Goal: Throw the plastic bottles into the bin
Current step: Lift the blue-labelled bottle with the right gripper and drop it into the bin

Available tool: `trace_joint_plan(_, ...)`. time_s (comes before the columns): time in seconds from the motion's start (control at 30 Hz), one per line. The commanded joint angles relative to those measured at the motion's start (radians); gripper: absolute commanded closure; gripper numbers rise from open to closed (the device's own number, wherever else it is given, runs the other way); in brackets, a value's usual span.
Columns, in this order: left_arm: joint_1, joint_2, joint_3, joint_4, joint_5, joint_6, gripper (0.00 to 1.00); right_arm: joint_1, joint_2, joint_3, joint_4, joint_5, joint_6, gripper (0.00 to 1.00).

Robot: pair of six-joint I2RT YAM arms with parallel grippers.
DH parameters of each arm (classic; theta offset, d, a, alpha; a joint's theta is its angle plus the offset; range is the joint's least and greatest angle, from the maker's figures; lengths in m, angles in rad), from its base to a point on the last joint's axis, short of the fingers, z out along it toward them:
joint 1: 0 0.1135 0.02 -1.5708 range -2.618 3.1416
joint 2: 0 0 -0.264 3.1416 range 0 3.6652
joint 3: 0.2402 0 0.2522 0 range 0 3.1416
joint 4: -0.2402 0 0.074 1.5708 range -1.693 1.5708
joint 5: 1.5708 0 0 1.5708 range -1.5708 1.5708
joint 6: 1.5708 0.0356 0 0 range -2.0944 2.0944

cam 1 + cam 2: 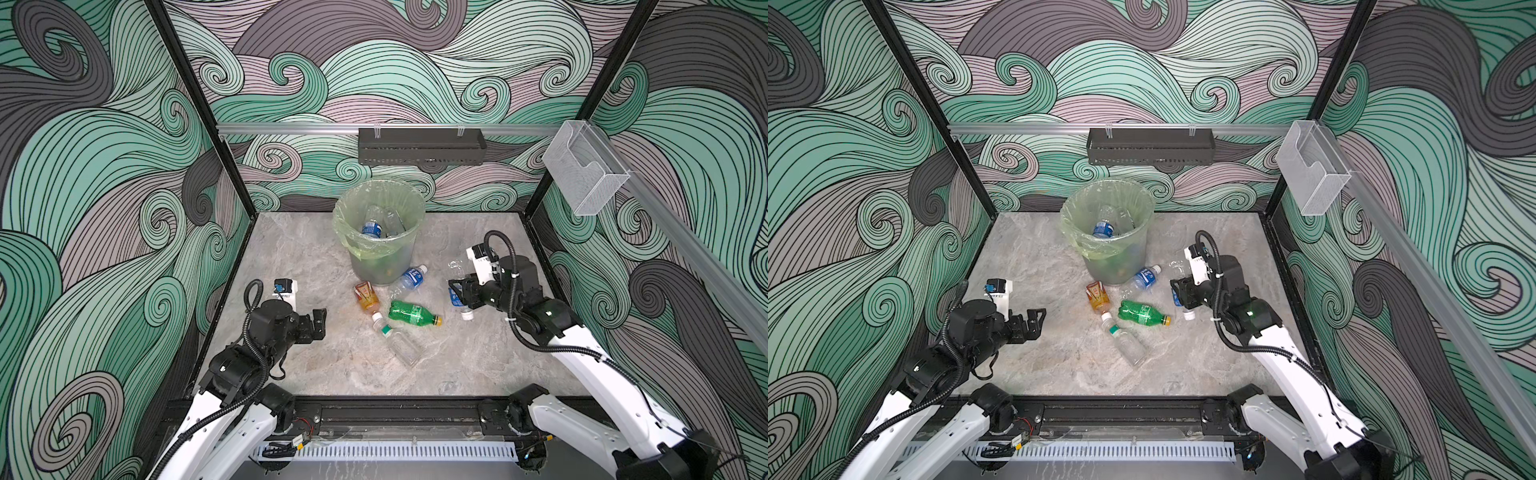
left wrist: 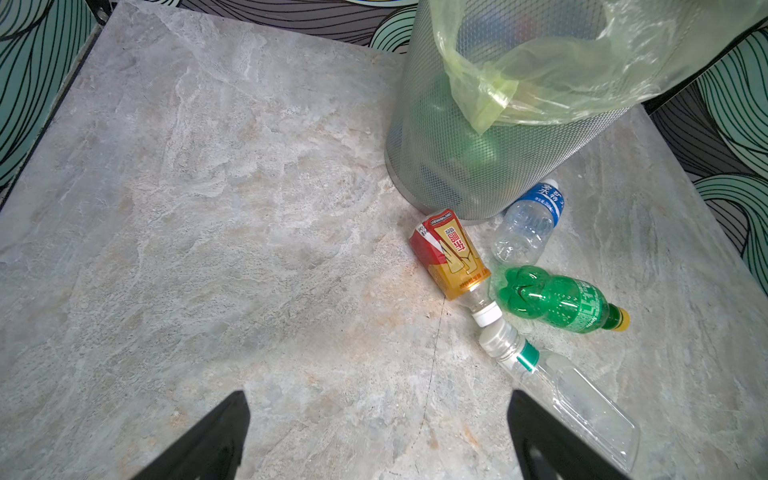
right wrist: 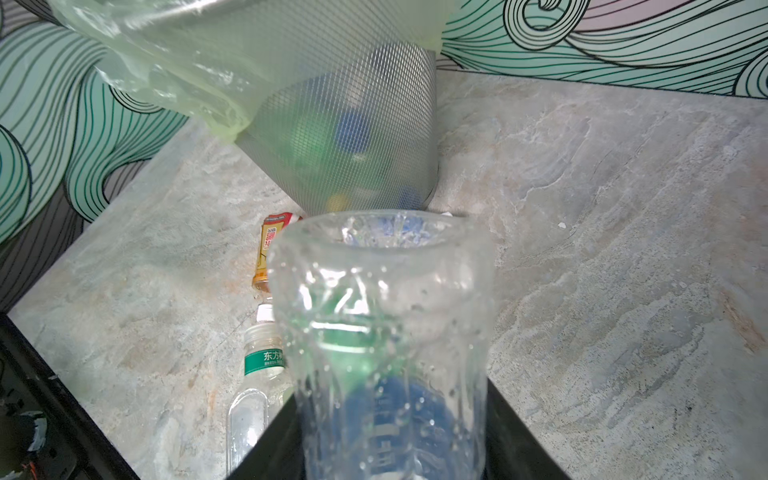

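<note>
**Right arm has a bottle in hand; the bin is ahead of it, toward the middle**

Nearest the robot's base, the left gripper [image 1: 319, 322] hangs over bare table [image 1: 291, 257] with its jaws spread wide and nothing between them. Just beyond it toward the centre, four loose bottles lie on their sides:
- the clear bottle with a green band [image 1: 399, 340], nearest;
- the green bottle [image 1: 413, 312], with its yellow cap pointing right;
- the orange bottle [image 1: 366, 296];
- the blue-label bottle [image 1: 411, 279], resting against the foot of the bin [image 1: 399, 259].

Level with that cluster but off to its right, the right gripper [image 1: 457, 294] has its jaws pressed against both sides of the held bottle [image 3: 386, 311]. This one is clear with a blue label. Its long axis runs near to far, with the white cap toward the robot and the open-looking base pointing away (whether it is clear of the table yet I cannot tell).

The next move depends on where the bin lies from that bottle: farther back and toward the middle, with its bag-lined rim well above gripper height. Some bottles already lie inside it. The right arm is plainly the one to make the throw. I judge it must lift first and then swing inward over the rim, or the bottle's base will hit the mesh wall.
</note>
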Motion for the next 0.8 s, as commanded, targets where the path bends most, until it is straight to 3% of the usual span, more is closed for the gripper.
trace_joint_plan(0.0, 0.008, 0.02, 0.01, 0.038, -0.015, 0.008, 0.01, -0.004, -0.039, -0.018, 0.03, -0.011, 0.057, 0.51)
trace_joint_plan(0.5, 0.008, 0.025, 0.008, 0.059, -0.044, -0.021, 0.01, -0.004, -0.09, 0.038, 0.058, -0.03, 0.061, 0.48)
trace_joint_plan(0.6, 0.008, 0.037, 0.016, 0.069, -0.043, -0.017, 0.01, -0.003, 0.018, 0.211, 0.017, -0.038, 0.004, 0.48)
trace_joint_plan(0.77, 0.008, 0.08, 0.032, 0.068, -0.089, -0.049, 0.01, 0.006, 0.39, 0.667, -0.029, -0.167, -0.012, 0.46)
